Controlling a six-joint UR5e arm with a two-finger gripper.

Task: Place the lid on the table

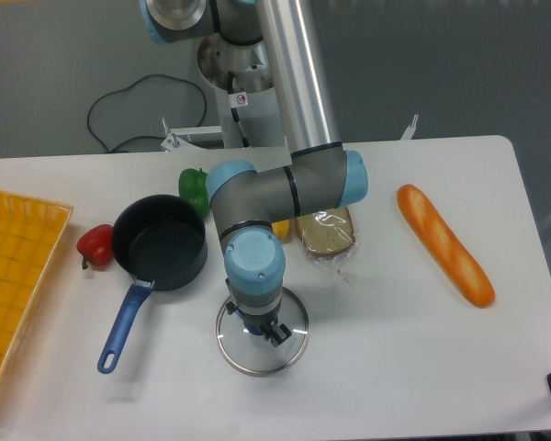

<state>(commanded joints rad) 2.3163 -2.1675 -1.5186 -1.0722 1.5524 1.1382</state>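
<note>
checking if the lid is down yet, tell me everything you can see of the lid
The lid is a round clear glass disc with a silver metal rim. It appears to lie flat on the white table, just right of the saucepan's blue handle and apart from it. The gripper is directly above its centre, hiding the knob; whether the fingers grip it cannot be told. The table shows through the glass.

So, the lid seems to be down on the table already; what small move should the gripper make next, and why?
Probably open the fingers wider and lift straight up. The lid looks flat on the white table, beside the empty saucepan, with the gripper at its centre knob. The fingers are partly open.
</note>
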